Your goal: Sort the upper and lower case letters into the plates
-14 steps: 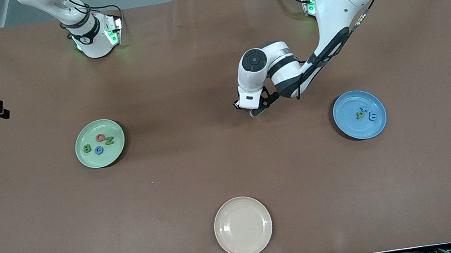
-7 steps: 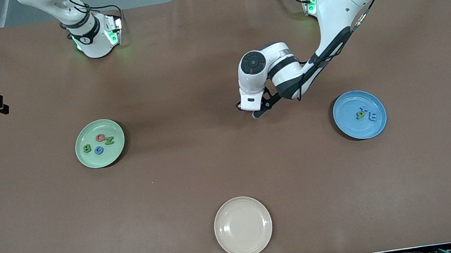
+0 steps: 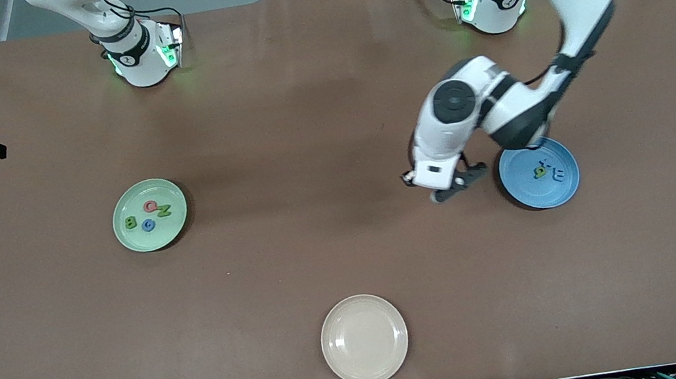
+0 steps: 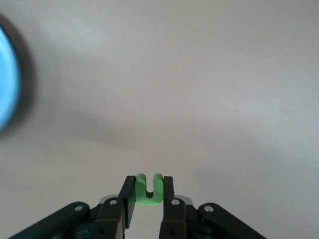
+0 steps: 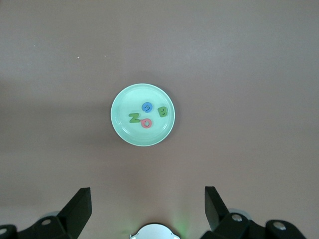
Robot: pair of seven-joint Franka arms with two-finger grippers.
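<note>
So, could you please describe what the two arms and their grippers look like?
Both arms are glossy white with black joint bands and trailing black cables; green lights glow at the bases. The left gripper has a white body with black fingers. The right gripper has black fingers.

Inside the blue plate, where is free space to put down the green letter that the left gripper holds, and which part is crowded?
The left gripper holds the green letter over the table beside the blue plate. The plate's letters cluster near its middle. The part nearer the front camera and the rim toward the gripper are bare; part of the plate lies under the arm.
</note>
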